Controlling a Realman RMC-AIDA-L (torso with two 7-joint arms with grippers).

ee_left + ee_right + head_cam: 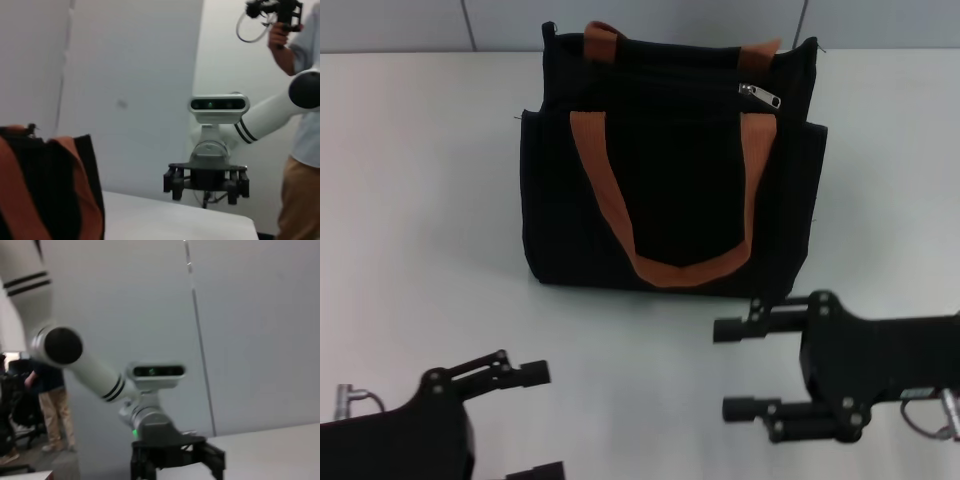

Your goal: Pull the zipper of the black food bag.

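On the white table (420,200), the zipper (760,95) lies crosswise atop the black food bag (670,200).

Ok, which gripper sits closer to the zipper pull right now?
The right gripper, open by the black food bag's near corner. The zipper lies on that side; the left gripper hangs farther back.

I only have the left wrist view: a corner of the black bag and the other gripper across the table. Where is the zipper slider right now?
Observer: In the head view the zipper sits on the top track of the black food bag, toward the robot's right end.
Operator: What's nearest to it?
Observer: The right gripper, open, low in front of the bag's near right corner, well below the slider.
Operator: And the other one?
Observer: The left gripper is open too, low at the near left, apart from the bag.
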